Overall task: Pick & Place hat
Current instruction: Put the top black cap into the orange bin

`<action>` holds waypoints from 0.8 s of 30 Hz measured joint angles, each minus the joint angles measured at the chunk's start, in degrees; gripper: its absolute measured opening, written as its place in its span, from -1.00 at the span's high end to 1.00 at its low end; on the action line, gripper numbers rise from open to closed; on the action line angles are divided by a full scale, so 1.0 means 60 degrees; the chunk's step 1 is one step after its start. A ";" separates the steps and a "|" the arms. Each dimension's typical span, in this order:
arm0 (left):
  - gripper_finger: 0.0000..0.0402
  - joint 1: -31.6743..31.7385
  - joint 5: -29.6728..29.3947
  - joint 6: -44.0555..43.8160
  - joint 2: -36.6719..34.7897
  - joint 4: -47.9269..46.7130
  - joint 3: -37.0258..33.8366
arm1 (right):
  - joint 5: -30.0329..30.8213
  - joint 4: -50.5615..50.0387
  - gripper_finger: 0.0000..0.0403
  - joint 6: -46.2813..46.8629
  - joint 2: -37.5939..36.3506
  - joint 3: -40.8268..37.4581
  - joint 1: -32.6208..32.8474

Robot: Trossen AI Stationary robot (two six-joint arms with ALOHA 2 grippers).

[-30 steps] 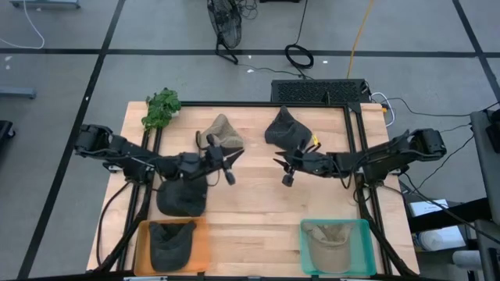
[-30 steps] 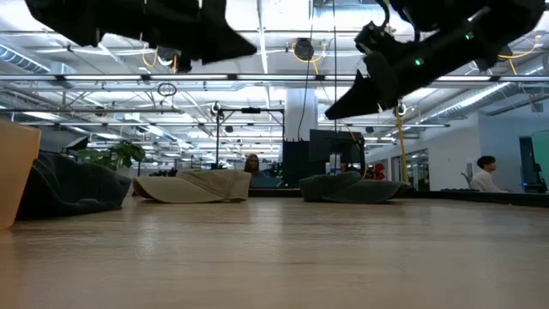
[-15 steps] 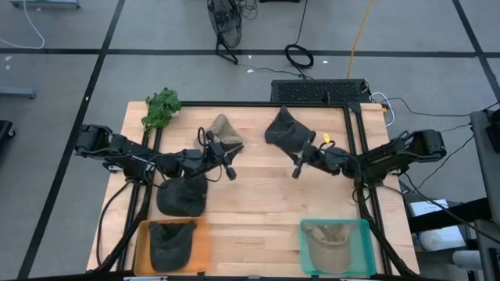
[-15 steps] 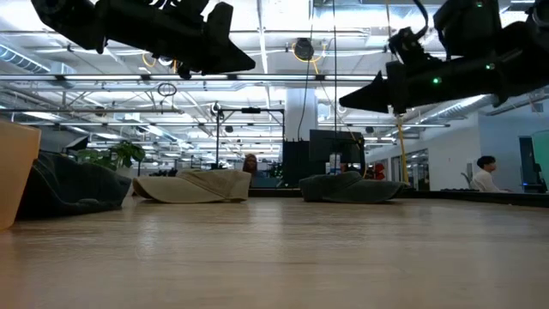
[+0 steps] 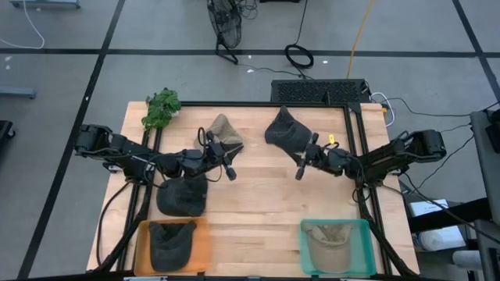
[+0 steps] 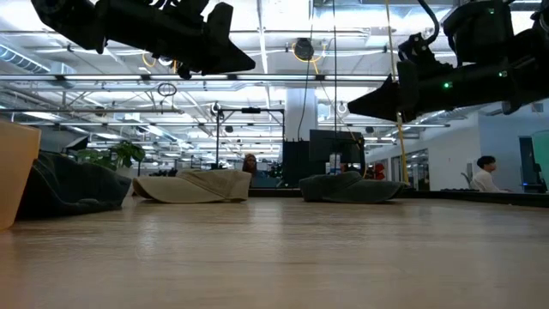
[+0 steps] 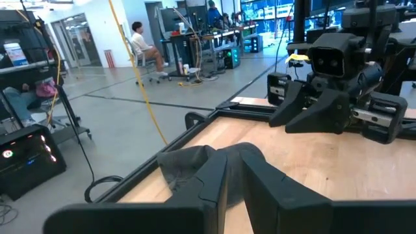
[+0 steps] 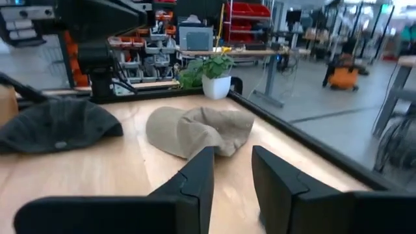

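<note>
A tan hat [image 5: 223, 131] and a dark hat [image 5: 284, 131] lie flat near the table's far edge. Another dark hat [image 5: 182, 196] rests on the left side, beside the left arm. My left gripper [image 5: 230, 172] hovers above the table just near of the tan hat, with a narrow gap between its fingers and nothing in it. My right gripper [image 5: 298, 172] hovers near and slightly right of the far dark hat, open and empty. In the left wrist view the dark hat [image 7: 195, 162] shows past the fingers; the right wrist view looks at the tan hat [image 8: 201, 130].
An orange bin [image 5: 205, 248] at the near left holds a dark hat; a teal bin [image 5: 366, 243] at the near right holds a tan hat. A green plant [image 5: 162, 108] stands at the far left corner. Bare wood lies between the two grippers.
My right gripper has drawn back toward the table's right and far side, closer to the far dark hat, and has tipped from slanting downward to nearly level. My left gripper has shifted slightly toward the tan hat. The hats have stayed in place.
</note>
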 joint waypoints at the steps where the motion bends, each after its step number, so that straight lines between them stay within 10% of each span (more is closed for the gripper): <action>1: 0.75 0.0000 0.0000 0.0000 0.0000 0.0000 0.0000 | 0.0000 -0.0036 0.59 0.0205 0.0001 0.0000 0.0000; 16: 0.75 0.0000 0.0000 0.0004 -0.0004 0.0000 0.0000 | -0.2753 -0.1434 0.60 0.3198 -0.0002 -0.0199 0.0668; 24: 0.75 0.0000 0.0000 0.0001 -0.0001 0.0000 0.0000 | -0.2321 0.0052 0.61 -0.0041 0.0001 -0.0411 0.0841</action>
